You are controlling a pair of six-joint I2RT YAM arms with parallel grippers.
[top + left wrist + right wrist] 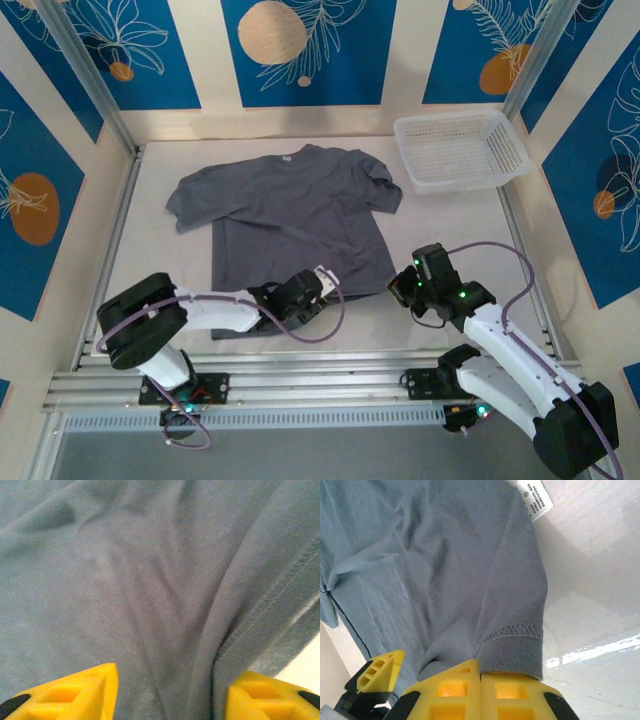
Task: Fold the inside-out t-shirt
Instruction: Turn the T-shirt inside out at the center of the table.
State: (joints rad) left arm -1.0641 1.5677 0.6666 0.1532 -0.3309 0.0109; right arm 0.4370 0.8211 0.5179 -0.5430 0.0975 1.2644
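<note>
Clamped on a hem corner of the inside-out t-shirt [445, 565], the right end effector [480, 672] grips it; the left end effector [172, 680] straddles the hem open and probably must close before both lift.

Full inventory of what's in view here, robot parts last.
t-shirt: 1, dark grey, spread out mid-table
care label: 1, white, at the shirt's edge
mesh basket: 1, white, table's far right corner
table: 1, white, under everything
wall panels: several, blue patterned, around the cell
left arm, right arm: 2, white and black, near edge
left end effector: 1, yellow fingers, open over the near hem
right end effector: 1, yellow fingers, shut on the shirt's near right corner
</note>
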